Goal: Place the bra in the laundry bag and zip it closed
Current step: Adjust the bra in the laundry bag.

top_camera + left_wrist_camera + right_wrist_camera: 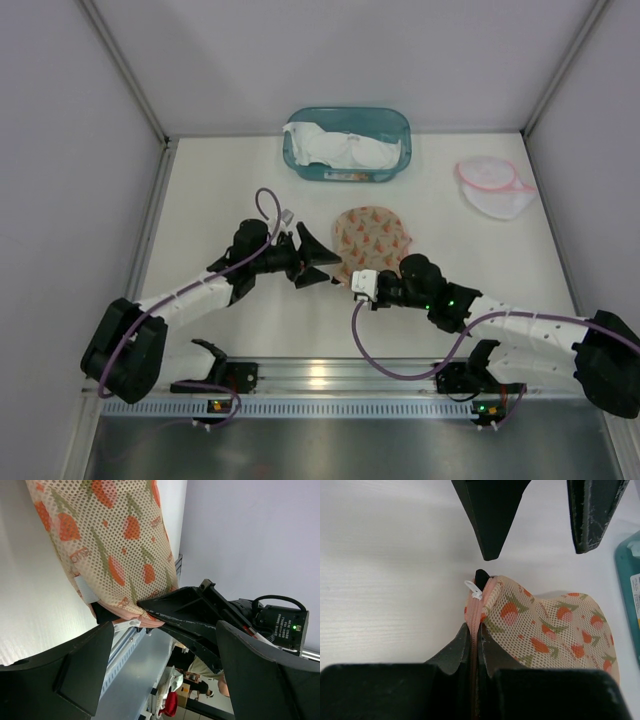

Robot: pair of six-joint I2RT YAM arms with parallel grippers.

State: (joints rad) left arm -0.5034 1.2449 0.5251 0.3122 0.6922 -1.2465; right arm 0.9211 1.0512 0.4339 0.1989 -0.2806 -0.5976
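- Round laundry bag [372, 238] of fine dotted mesh, peach with a red and green print, edged by a pink zipper tape [472, 615].
- Small white zipper pull [472, 589] just past the right fingertips, at the bag's near-left rim.
- Smooth white table [220, 200] under both arms.
- Right gripper [348, 276] stretched low and leftward from its base, clenched on the bag's zipper edge, tape pinched between the black fingers.
- Left gripper [318, 258] reaching in from the left, turned on its side, released and spread wide, tips just short of the bag's rim and facing the right gripper.
- White padded bra [335, 147] crumpled in a teal plastic basin [295, 150], well beyond both grippers.
- Second mesh bag [495, 190], white with a pink rim, far off to the right gripper's far right.
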